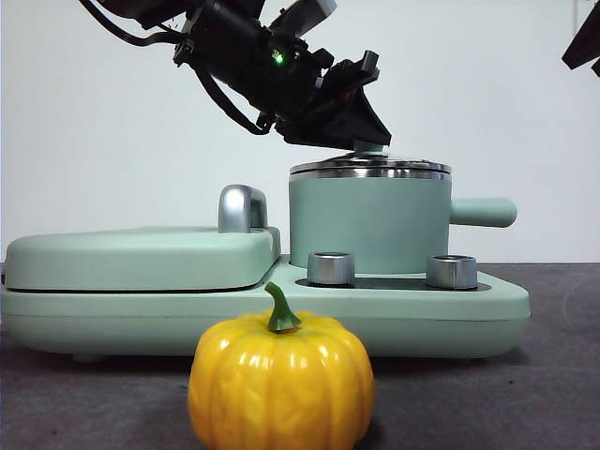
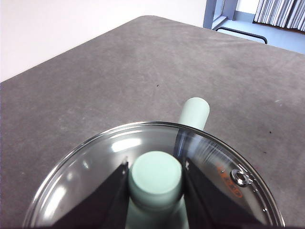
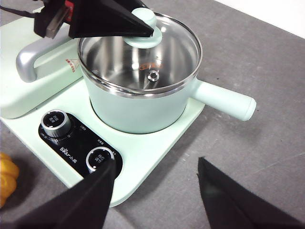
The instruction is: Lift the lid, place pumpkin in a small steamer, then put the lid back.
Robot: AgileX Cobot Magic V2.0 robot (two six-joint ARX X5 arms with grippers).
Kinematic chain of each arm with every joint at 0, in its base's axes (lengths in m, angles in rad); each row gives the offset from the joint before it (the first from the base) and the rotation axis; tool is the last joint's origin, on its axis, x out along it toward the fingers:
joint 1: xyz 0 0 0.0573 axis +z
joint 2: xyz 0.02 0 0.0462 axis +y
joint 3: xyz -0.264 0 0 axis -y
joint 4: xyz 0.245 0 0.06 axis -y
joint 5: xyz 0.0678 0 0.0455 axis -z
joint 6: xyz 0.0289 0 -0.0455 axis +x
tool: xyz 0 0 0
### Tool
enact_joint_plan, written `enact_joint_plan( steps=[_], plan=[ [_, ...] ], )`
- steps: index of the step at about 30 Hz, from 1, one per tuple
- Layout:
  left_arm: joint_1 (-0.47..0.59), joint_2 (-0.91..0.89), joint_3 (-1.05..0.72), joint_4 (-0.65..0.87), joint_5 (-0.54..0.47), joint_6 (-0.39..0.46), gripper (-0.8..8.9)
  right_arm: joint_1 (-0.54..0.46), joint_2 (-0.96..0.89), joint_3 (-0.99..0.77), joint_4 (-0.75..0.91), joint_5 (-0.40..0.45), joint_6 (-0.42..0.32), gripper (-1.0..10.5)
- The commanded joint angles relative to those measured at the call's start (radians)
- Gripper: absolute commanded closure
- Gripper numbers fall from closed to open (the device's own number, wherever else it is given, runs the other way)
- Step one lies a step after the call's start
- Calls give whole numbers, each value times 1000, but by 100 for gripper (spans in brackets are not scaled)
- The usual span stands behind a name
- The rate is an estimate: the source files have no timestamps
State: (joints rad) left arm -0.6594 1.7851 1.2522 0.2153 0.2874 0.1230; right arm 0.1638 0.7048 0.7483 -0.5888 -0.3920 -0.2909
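Note:
The glass lid (image 1: 370, 169) (image 3: 167, 52) sits on the mint-green small steamer (image 1: 366, 225) (image 3: 138, 109). My left gripper (image 1: 366, 141) (image 2: 155, 168) comes down from the upper left and is shut on the lid's mint-green knob (image 2: 156, 177) (image 3: 143, 21), one jaw on each side. The steamer's inside looks empty through the glass. The yellow-orange pumpkin (image 1: 281, 384) (image 3: 5, 181) stands on the table in front of the appliance. My right gripper (image 3: 156, 164) hangs open above the table near the control dials, holding nothing.
The steamer stands on a mint-green base (image 1: 422, 309) with two steel dials (image 1: 330, 267) (image 1: 452, 272). Beside it lies the flat griddle cover (image 1: 141, 258) with a chrome handle (image 1: 242, 208). The steamer's side handle (image 1: 483, 212) points right. A black arm tip (image 1: 586, 42) shows at the top right.

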Motion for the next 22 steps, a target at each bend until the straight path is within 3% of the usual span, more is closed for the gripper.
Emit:
enact_joint_plan(
  steps=[1,15,22],
  plan=[
    [-9,3,32,14,-32,4,806,4,6,17,12,0,3,671],
    [-6,-144,32,13,-82,8,806,4,6,17,12,-1,3,671],
    [5,-269,32,-144,-89,-6,806,4,6,17,12,-1,3,671]
  ],
)
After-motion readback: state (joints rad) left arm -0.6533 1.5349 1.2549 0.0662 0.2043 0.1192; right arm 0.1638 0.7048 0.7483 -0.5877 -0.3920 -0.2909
